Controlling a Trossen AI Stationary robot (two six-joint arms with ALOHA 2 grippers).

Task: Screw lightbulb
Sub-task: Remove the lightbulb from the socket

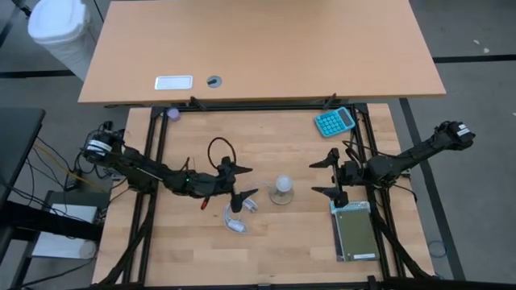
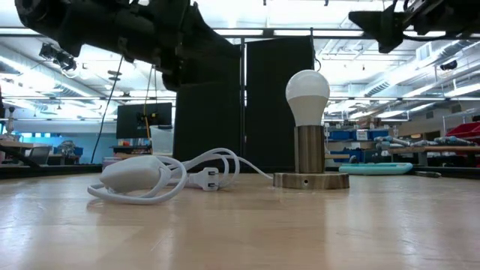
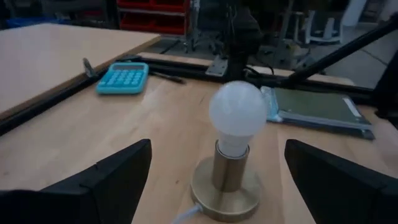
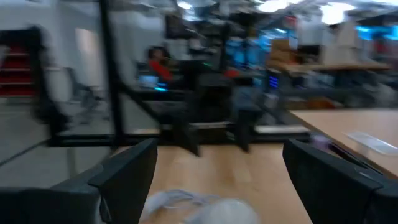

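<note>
Now the small white pear-shaped lightbulb [image 1: 282, 184] stands upright in its round brass socket [image 1: 281, 197] on the wooden counter [image 1: 282, 250], between the wide-open, empty left pincer [image 1: 244, 182] and right pincer [image 1: 324, 176], so next one must close around it and turn.

Workshop around a pale wooden worktop

The worktop [image 1: 282, 242] sits in a black frame, and a second, larger wooden table [image 1: 266, 48] butts against its far edge. Grey floor [image 1: 476, 32] shows around both, with a white bin [image 1: 58, 28] off the far left corner. Beyond stand a dark partition panel [image 2: 277, 97], ceiling strip lights [image 2: 375, 31], red shelving [image 3: 152, 15] and cluttered benches.
</note>
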